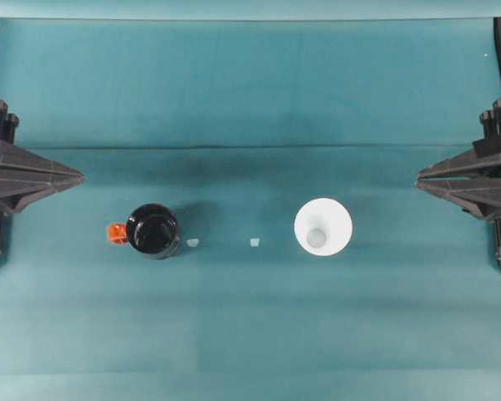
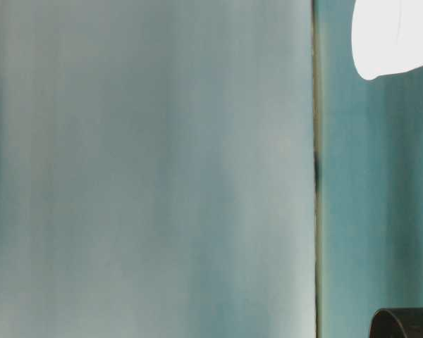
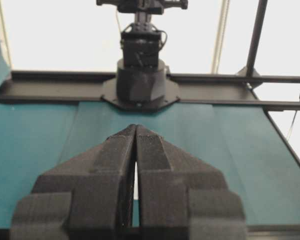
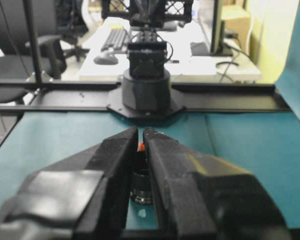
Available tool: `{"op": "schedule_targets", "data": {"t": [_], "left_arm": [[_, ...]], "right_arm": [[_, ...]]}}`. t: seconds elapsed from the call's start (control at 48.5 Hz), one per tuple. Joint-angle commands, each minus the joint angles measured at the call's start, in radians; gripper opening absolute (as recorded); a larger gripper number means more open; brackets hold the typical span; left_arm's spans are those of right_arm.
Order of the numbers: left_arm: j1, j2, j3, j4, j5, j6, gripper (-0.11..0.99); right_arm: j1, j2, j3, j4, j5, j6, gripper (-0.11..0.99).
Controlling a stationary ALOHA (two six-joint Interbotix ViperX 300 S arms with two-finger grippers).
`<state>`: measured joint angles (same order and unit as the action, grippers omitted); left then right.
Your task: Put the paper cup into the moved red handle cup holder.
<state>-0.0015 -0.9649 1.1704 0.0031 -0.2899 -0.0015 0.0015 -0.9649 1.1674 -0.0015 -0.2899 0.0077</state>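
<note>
paper cup (image 1: pixel 323 227): white, upright | red handle cup holder (image 1: pixel 153 231): black, upright, well apart

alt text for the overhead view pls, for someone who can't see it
A glossy black cylindrical cup holder with a small red-orange handle nub stands left of centre on a teal cloth-covered table, and a plain white paper cup stands upright right of centre, well apart from it. The left pincer and right pincer rest shut at the table's side edges.
</note>
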Motion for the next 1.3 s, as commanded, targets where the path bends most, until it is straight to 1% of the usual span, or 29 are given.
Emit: {"op": "schedule_targets", "data": {"t": [0.0, 0.021, 0.041, 0.062, 0.082, 0.124, 0.144, 0.227, 0.268, 0.288, 0.35, 0.453, 0.536, 0.556, 0.639, 0.659, 0.721, 0.844, 0.968, 1.174, 1.277], "left_arm": [[0.000, 0.043, -0.060, 0.008, 0.089, -0.046, 0.03], [0.000, 0.051, -0.074, 0.008, 0.120, -0.054, 0.03], [0.000, 0.058, -0.086, 0.008, 0.147, -0.058, 0.03], [0.000, 0.067, -0.098, 0.009, 0.176, -0.061, 0.03], [-0.002, 0.077, -0.110, 0.011, 0.206, -0.064, 0.03], [-0.003, 0.089, -0.130, 0.015, 0.256, -0.063, 0.03], [-0.006, 0.095, -0.141, 0.015, 0.279, -0.060, 0.03], [-0.017, 0.114, -0.172, 0.015, 0.379, -0.044, 0.03], [-0.026, 0.124, -0.184, 0.015, 0.426, -0.035, 0.03], [-0.034, 0.130, -0.193, 0.015, 0.465, -0.029, 0.03], [-0.051, 0.149, -0.209, 0.015, 0.543, -0.015, 0.03], [-0.072, 0.186, -0.241, 0.015, 0.683, 0.003, 0.03], [-0.080, 0.218, -0.264, 0.015, 0.782, 0.012, 0.03], [-0.080, 0.225, -0.270, 0.015, 0.805, 0.015, 0.03], [-0.080, 0.258, -0.290, 0.015, 0.873, 0.029, 0.03], [-0.080, 0.265, -0.293, 0.017, 0.884, 0.034, 0.03], [-0.080, 0.295, -0.302, 0.015, 0.919, 0.049, 0.03], [-0.080, 0.345, -0.319, 0.015, 0.963, 0.064, 0.03], [-0.080, 0.396, -0.327, 0.015, 0.982, 0.060, 0.03], [-0.080, 0.457, -0.339, 0.015, 0.985, 0.060, 0.03], [-0.080, 0.469, -0.339, 0.015, 0.983, 0.063, 0.03]], "right_arm": [[-0.009, 0.012, -0.011, 0.009, -0.006, 0.011, 0.00], [-0.011, 0.014, -0.017, 0.028, 0.002, 0.012, 0.00], [-0.011, 0.014, -0.020, 0.041, 0.011, 0.015, -0.01], [-0.012, 0.015, -0.025, 0.058, 0.021, 0.023, -0.03], [-0.014, 0.015, -0.029, 0.072, 0.034, 0.032, -0.05], [-0.012, 0.017, -0.038, 0.089, 0.064, 0.049, -0.08], [-0.014, 0.017, -0.041, 0.092, 0.081, 0.057, -0.09], [-0.012, 0.017, -0.060, 0.092, 0.150, 0.078, -0.10], [-0.014, 0.017, -0.069, 0.092, 0.183, 0.081, -0.10], [-0.014, 0.017, -0.072, 0.092, 0.196, 0.081, -0.10], [-0.014, 0.017, -0.086, 0.092, 0.239, 0.081, -0.10], [-0.018, 0.025, -0.110, 0.092, 0.301, 0.084, -0.10], [-0.018, 0.037, -0.123, 0.092, 0.328, 0.086, -0.10], [-0.020, 0.040, -0.124, 0.094, 0.333, 0.087, -0.10], [-0.021, 0.057, -0.132, 0.092, 0.341, 0.089, -0.10], [-0.021, 0.063, -0.133, 0.092, 0.341, 0.089, -0.10], [-0.023, 0.078, -0.137, 0.092, 0.341, 0.089, -0.10], [-0.023, 0.117, -0.150, 0.094, 0.339, 0.091, -0.10], [-0.023, 0.150, -0.161, 0.092, 0.339, 0.091, -0.10], [-0.021, 0.187, -0.176, 0.095, 0.339, 0.091, -0.10], [-0.023, 0.196, -0.183, 0.094, 0.339, 0.104, -0.10]]}}
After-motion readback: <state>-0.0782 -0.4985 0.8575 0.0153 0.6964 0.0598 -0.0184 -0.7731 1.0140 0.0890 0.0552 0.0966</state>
